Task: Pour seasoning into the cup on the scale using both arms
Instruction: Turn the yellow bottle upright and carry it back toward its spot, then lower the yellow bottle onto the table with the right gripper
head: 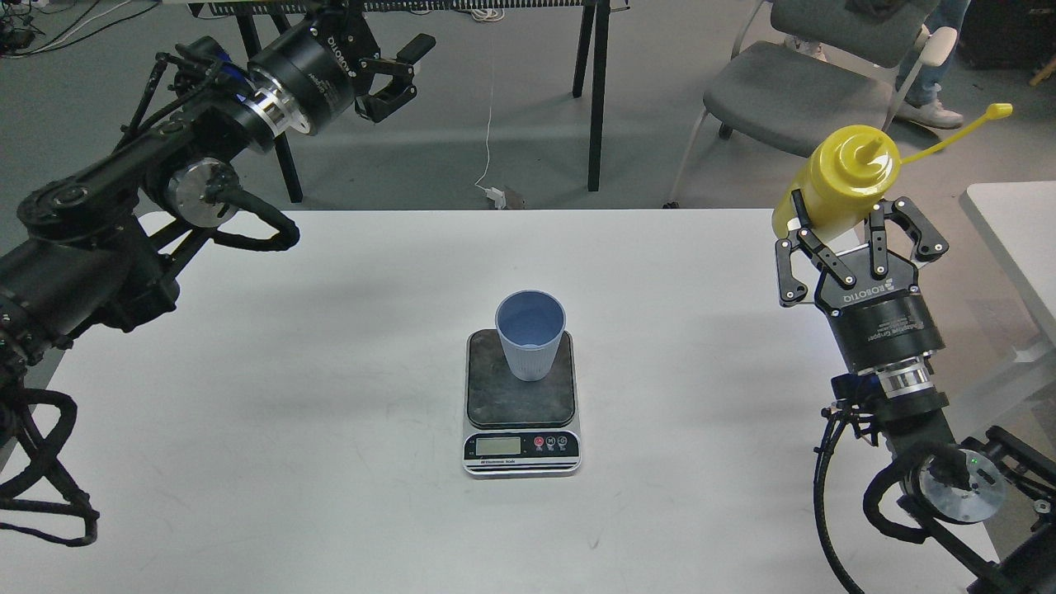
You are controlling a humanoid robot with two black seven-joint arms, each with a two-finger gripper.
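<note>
The light blue ribbed cup (530, 332) stands upright and empty at the back of the scale's dark platform (520, 400), mid-table. The scale's LCD display (497, 446) faces me. My right gripper (846, 221) is at the table's right edge, fingers closed around the lower body of the yellow seasoning bottle (850, 165). The bottle is held tilted, nozzle up, with its cap strap (957, 136) sticking out to the right. The bottle is well to the right of the cup. My left gripper (406, 76) is open and empty, raised above the table's back left corner.
The white table (330, 346) carries only the scale and cup. A second white table (1019, 239) stands close on the right. Behind are a grey chair (792, 91), black table legs (598, 99), a white cable (492, 124) and a person's shoe (928, 113).
</note>
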